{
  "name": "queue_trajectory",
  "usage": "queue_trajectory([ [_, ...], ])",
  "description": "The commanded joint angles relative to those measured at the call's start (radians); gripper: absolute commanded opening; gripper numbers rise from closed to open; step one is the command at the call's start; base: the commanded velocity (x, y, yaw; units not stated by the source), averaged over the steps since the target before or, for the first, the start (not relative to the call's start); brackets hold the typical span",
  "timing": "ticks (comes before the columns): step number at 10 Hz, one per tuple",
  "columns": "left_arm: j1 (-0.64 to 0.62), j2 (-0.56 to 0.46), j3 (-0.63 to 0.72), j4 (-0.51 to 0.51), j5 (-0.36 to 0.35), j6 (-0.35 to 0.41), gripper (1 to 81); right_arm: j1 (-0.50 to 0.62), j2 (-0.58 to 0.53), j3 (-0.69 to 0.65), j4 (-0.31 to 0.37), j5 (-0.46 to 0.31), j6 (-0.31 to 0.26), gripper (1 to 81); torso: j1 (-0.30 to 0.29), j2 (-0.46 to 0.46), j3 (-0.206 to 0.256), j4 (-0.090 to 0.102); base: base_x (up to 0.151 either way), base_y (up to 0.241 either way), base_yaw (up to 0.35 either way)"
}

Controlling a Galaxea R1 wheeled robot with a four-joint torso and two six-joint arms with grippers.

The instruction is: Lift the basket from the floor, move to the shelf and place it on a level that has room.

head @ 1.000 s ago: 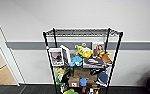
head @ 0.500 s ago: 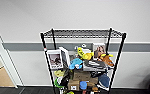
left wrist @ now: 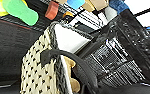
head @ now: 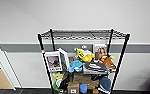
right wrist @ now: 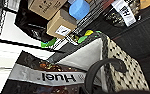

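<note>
In the head view the shelf [head: 83,61] stands against a grey-banded wall, its top level [head: 82,34] bare wire, the lower tiers crowded with toys and cardboard boxes [head: 77,83].

In the left wrist view the basket [left wrist: 42,72] (checkered weave, white liner) hangs over the floor [left wrist: 8,47] beside the shelf's lower tier; I cannot tell the left fingers' state.

In the right wrist view the basket's loop handle [right wrist: 103,67] arcs close to the camera, and I cannot tell the right fingers' state either.

Black wire shelf [head: 82,60] stands against the grey-striped wall. Top level [head: 82,34] bare wire grid. Middle tier: white picture box [head: 53,61], yellow toy [head: 85,55], blue cap [head: 75,65], framed photo [head: 100,52]. Lower tier: cardboard boxes [head: 81,79], blue cylinder [head: 83,88], green item [head: 56,85]. Dark carpet floor [head: 28,91] underneath.
</note>
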Motion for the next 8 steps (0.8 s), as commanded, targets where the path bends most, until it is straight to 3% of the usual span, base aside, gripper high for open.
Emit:
queue_trajectory([
  [1,-0.131,-0.022,0.068,-0.001,0.005,-0.001,1.0,0.118,-0.025,0.074,-0.036,-0.015,0.002,1.0,0.000,0.000,0.000,0.000,0.110,0.000,0.000],
  [8,-0.130,-0.027,0.075,-0.001,0.005,-0.001,1.0,0.123,-0.031,0.090,-0.039,-0.003,0.000,1.0,0.000,0.000,0.000,0.000,0.110,0.000,0.000],
])
